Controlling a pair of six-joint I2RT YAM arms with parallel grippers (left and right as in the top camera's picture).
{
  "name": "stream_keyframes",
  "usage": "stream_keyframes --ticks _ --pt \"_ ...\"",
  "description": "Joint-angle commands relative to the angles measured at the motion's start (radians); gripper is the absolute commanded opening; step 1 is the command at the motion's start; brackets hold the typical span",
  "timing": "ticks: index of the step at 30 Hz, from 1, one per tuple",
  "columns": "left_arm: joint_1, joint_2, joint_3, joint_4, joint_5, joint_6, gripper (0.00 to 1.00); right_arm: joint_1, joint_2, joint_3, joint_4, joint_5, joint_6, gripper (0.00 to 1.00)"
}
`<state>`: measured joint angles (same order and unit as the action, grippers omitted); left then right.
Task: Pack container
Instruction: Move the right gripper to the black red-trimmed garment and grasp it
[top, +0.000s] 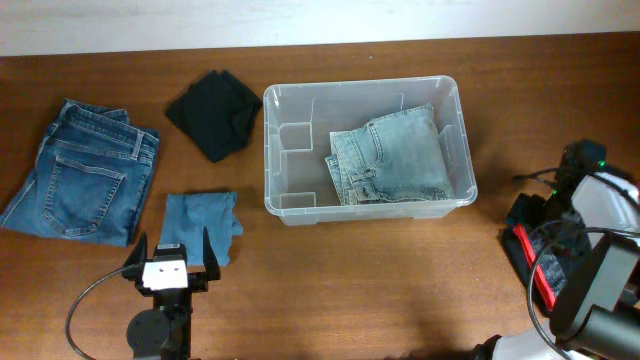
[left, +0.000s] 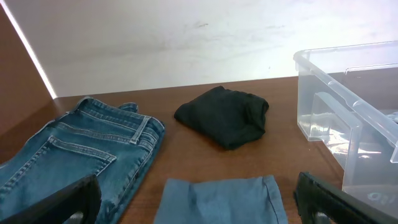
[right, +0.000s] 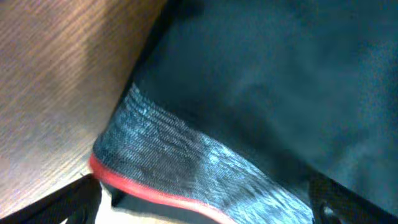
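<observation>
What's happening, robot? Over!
Left gripper open, by the blue cloth. Right gripper open, over dark red-edged fabric. Container holds folded pale jeans. Blue jeans, black garment lie outside; nothing blocks.

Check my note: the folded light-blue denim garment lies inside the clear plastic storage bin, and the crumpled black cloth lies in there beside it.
One part is wrong. The crumpled black cloth is not in the clear plastic storage bin; the overhead view shows it on the wooden table, outside the bin's left wall. The folded light-blue denim garment does lie inside the bin.
</observation>
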<state>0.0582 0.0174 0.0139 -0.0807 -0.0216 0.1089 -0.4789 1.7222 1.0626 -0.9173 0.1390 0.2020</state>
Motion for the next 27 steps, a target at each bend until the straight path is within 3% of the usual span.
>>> stream_keyframes --ticks 1,8,27 --pt "0.002 -0.004 -0.005 -0.002 0.011 0.010 1.00 -0.006 0.008 -0.078 0.076 -0.062 0.000 0.98" --pt "0.002 -0.004 -0.005 -0.002 0.011 0.010 0.99 -0.006 0.008 -0.123 0.125 -0.061 0.148 0.98" --pt "0.002 -0.004 -0.005 -0.002 0.011 0.010 0.99 -0.007 0.062 -0.124 0.136 -0.057 0.148 0.96"
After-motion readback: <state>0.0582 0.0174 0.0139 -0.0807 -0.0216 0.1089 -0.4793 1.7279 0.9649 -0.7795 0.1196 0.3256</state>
